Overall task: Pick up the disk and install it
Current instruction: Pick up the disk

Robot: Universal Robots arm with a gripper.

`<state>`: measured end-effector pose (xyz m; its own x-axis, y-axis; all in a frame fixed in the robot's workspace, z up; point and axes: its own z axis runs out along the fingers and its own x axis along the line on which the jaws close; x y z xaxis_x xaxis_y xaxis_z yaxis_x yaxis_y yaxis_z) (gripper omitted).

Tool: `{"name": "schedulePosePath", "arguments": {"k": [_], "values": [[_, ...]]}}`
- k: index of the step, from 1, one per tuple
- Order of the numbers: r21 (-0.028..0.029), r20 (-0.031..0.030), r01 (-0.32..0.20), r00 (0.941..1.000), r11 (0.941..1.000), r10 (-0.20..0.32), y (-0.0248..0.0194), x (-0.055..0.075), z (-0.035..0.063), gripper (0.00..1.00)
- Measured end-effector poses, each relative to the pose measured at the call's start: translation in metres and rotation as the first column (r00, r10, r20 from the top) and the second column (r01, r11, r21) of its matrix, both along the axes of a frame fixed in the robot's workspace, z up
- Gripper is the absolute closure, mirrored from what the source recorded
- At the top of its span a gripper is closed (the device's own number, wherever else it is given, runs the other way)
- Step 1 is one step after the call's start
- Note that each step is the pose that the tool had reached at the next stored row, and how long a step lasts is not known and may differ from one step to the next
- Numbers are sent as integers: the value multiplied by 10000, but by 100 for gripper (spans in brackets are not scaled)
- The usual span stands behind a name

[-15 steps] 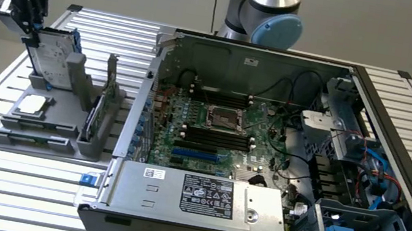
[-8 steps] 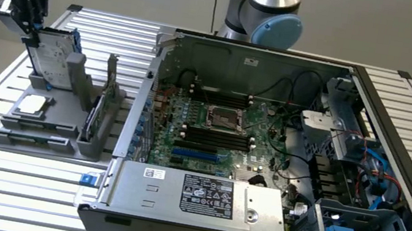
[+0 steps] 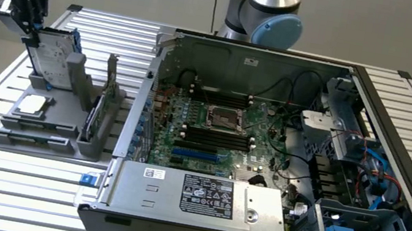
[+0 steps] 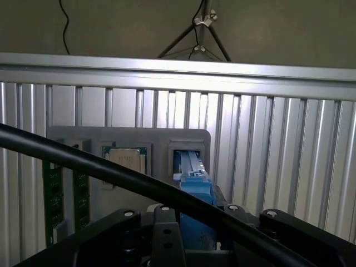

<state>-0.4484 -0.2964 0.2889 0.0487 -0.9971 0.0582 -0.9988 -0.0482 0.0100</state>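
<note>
The upright disk (image 3: 53,59) sits gripped in the pincer (image 3: 33,32).

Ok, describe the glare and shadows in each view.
Exterior view: even light, a pale sheen on the table slats, darker pockets inside the case toward the exterior view's right. Wrist view: bright glare along the table's rail, a dim background beyond it, and a black cable crossing in front of the shaded disk.
</note>
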Motion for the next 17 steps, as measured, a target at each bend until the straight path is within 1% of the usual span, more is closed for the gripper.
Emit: {"name": "schedulePosePath", "arguments": {"k": [3, 5, 7, 11, 17], "values": [[1, 4, 0, 10000, 10000, 0, 0, 0, 9, 67], [1, 2, -1, 10000, 10000, 1, 0, 0, 47, 67], [0, -1, -2, 10000, 10000, 2, 0, 0, 105, 67], [0, -1, -6, 10000, 10000, 6, 0, 0, 253, 67], [0, 0, -12, 10000, 10000, 12, 2, 0, 527, 67]]}}
